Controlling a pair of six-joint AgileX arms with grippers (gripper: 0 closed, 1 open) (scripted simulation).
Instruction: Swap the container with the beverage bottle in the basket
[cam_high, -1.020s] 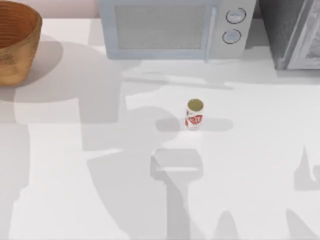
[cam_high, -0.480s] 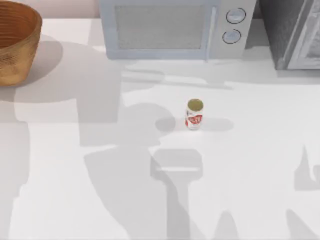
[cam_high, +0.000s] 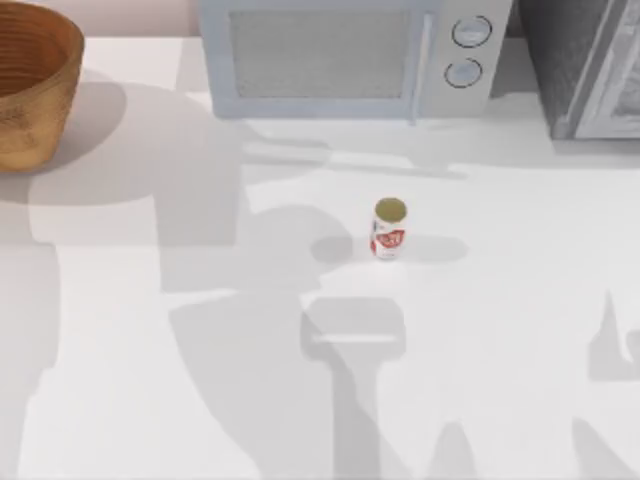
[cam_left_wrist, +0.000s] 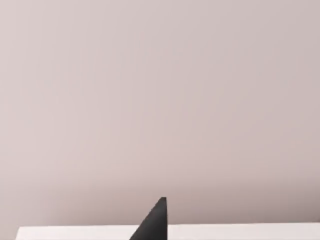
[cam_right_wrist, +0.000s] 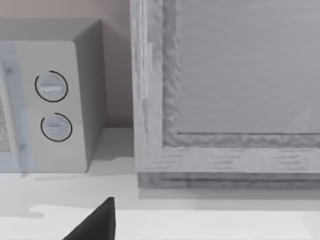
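**A:** Where is the can?

**B:** The small cylindrical can (cam_high: 388, 229), white with a red label and a dull gold top, stands upright on the white desk (cam_high: 520, 330), near the middle and a little toward the right edge. Nothing touches it.

**A:** And the basket?

**B:** The large round woven wicker basket (cam_high: 35, 85), orange-brown with ribbed sides, sits at the desk's far left corner, partly cut off by the top view's edge, well apart from the can. Its inside cannot be made out, so what it holds cannot be told.

**A:** What else is on the desk?

**B:** A pale grey box-shaped microwave (cam_high: 345, 58) with two round dials stands along the far edge, behind the can. Just beside it, at the far right corner, is a grey cabinet-like appliance with a textured frame (cam_high: 590, 65). Soft grey shadows fall across the desk's near half.

**A:** The arms?

**B:** In the left wrist view, a dark pointed fingertip of the left gripper (cam_left_wrist: 152, 225) faces a plain pinkish wall above the desk's edge. In the right wrist view, a dark fingertip of the right gripper (cam_right_wrist: 95, 225) faces the microwave's dials and the grey appliance. With one tip visible each, it cannot be told whether either jaw is wide or narrow.
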